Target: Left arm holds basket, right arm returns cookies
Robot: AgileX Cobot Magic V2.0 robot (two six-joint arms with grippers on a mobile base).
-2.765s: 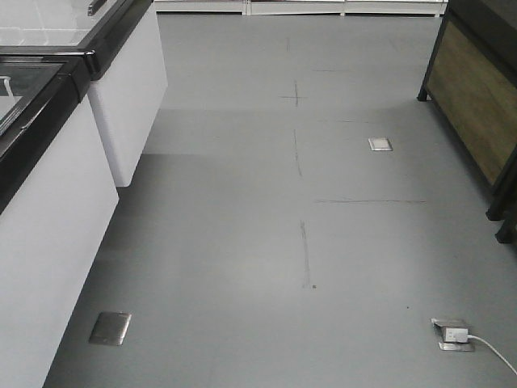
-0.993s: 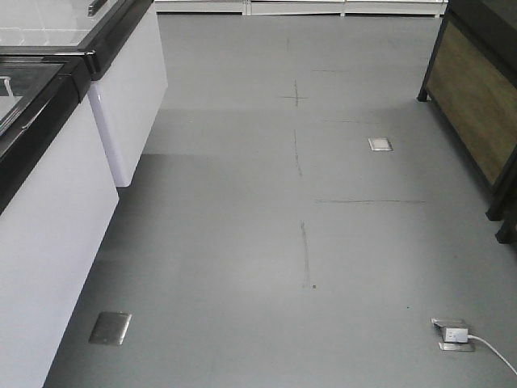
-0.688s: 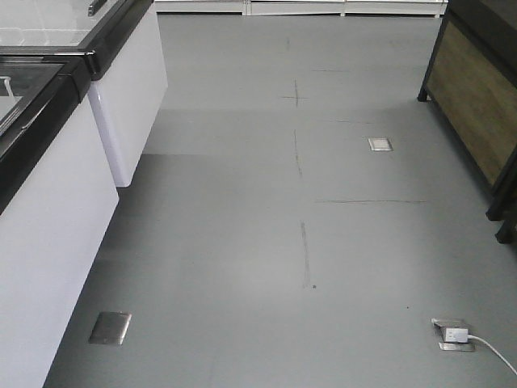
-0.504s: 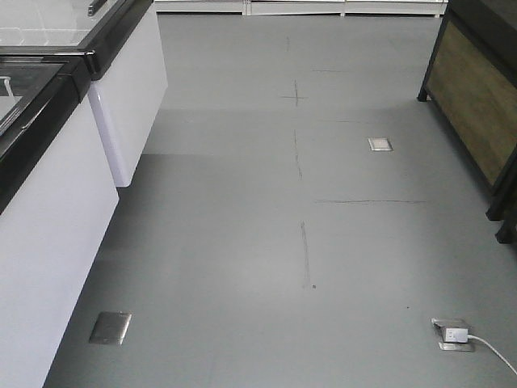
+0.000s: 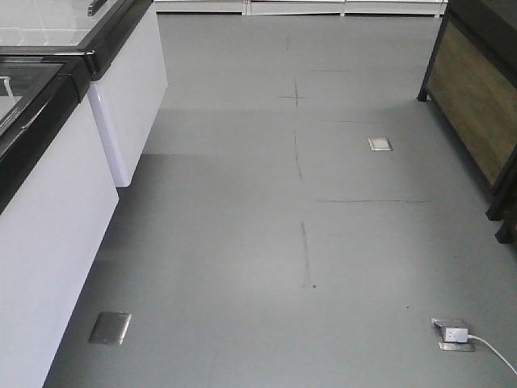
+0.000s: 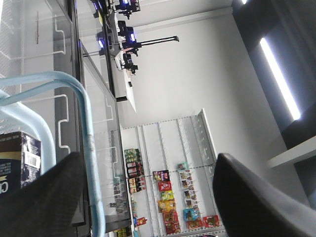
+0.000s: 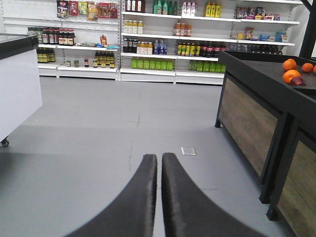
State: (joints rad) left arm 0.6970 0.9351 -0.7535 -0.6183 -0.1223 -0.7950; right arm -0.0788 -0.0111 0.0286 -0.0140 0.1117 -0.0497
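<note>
In the left wrist view my left gripper [image 6: 148,157] is open, its two black jaws wide apart at the bottom corners. A curved light blue handle of the basket [image 6: 89,128] runs just inside the left-hand jaw, between the jaws; a second handle curves further left. A corner of the dark navy cookies box [image 6: 17,158] with its barcode shows at the left edge, behind the handles. In the right wrist view my right gripper [image 7: 159,157] is shut with only a thin slit between the fingers and nothing in it, pointing over grey floor. Neither arm shows in the front view.
White freezer cabinets with black tops [image 5: 48,226] line the left. A black and wood display stand [image 5: 477,105] stands on the right, with oranges [image 7: 291,74] on it. A floor socket with a cable [image 5: 452,333] and metal floor plates [image 5: 110,327] lie ahead. Stocked shelves [image 7: 163,44] stand far off.
</note>
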